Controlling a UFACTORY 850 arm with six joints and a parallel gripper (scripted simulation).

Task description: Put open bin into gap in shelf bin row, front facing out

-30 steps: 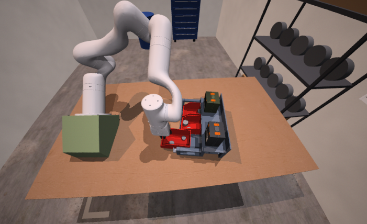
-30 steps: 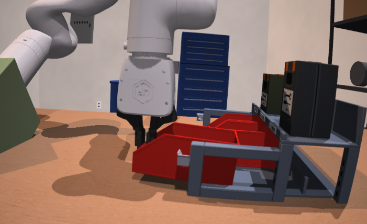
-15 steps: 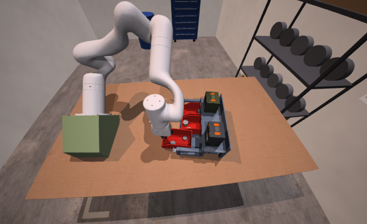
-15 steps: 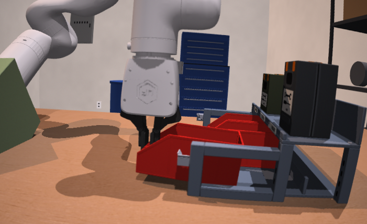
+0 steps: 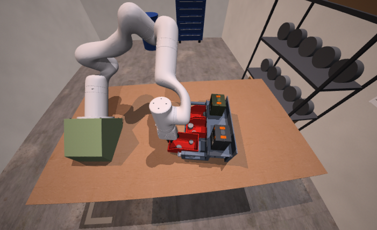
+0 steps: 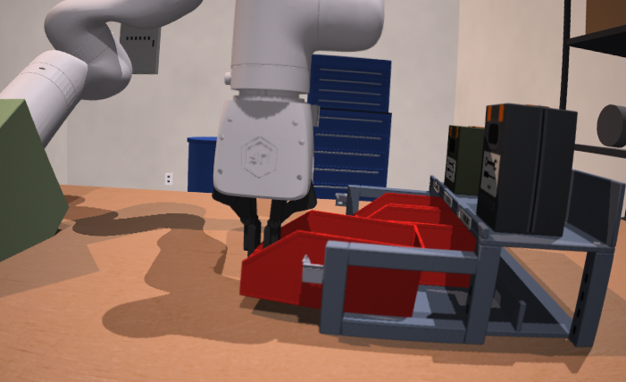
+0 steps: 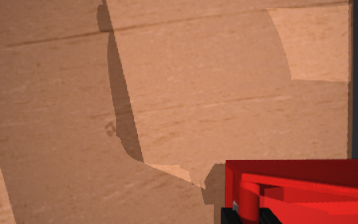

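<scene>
The red open bin (image 5: 184,142) sits tilted, its back part inside the grey shelf (image 5: 212,137) at the near end of the row and its low front sticking out over the table. Grey parts (image 5: 179,146) lie in it. My gripper (image 6: 258,236) points down and is shut on the bin's front rim (image 6: 262,249). The bin (image 6: 334,272) passes over the shelf's front bar (image 6: 400,258). In the wrist view the bin (image 7: 305,192) fills the lower right corner. Two other red bins (image 5: 197,125) stand further along the row, with a grey part (image 5: 190,124) in one.
Two dark boxes (image 6: 523,166) stand on the shelf's low upper board. A green block (image 5: 89,137) stands at the arm's base to the left. A black rack with dark discs (image 5: 312,57) stands beyond the table on the right. A blue cabinet (image 6: 350,123) is behind.
</scene>
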